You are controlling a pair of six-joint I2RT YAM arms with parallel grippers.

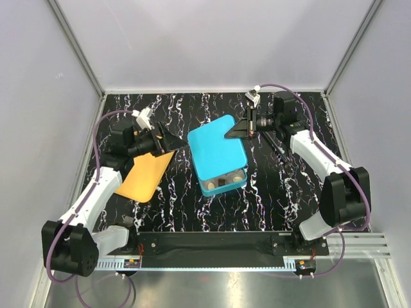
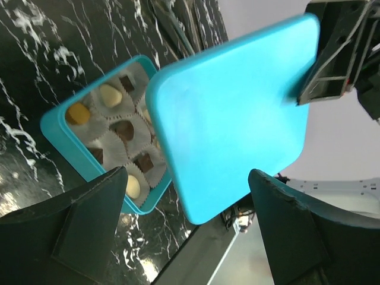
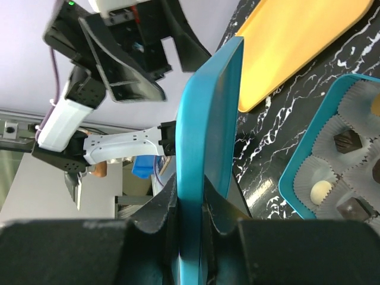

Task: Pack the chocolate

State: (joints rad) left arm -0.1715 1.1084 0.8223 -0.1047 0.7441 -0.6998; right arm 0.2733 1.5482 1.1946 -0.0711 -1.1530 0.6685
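We pinch the blue lid (image 1: 215, 151) tight in our right gripper (image 3: 190, 196), over the box (image 2: 59, 133) of chocolate (image 2: 123, 129) mid-table. Our left gripper (image 1: 166, 142) is spread wide, holding nothing.

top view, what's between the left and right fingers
A flat teal square lid, clamped by the right fingers, with the left fingers open at its other side; the top view shows it.

A robot lab or test booth, not a home. Plain pale walls (image 1: 212, 38) across the top, left and right of the overhead view, with thin metal bars (image 1: 77, 48) at the corners. In the middle, a black table (image 1: 192, 215) with white streaks. At lower left and lower right, two white and black robot arms (image 1: 88, 200) with purple cables (image 1: 96, 146), bolted by a metal rail (image 1: 366, 240) along the bottom.
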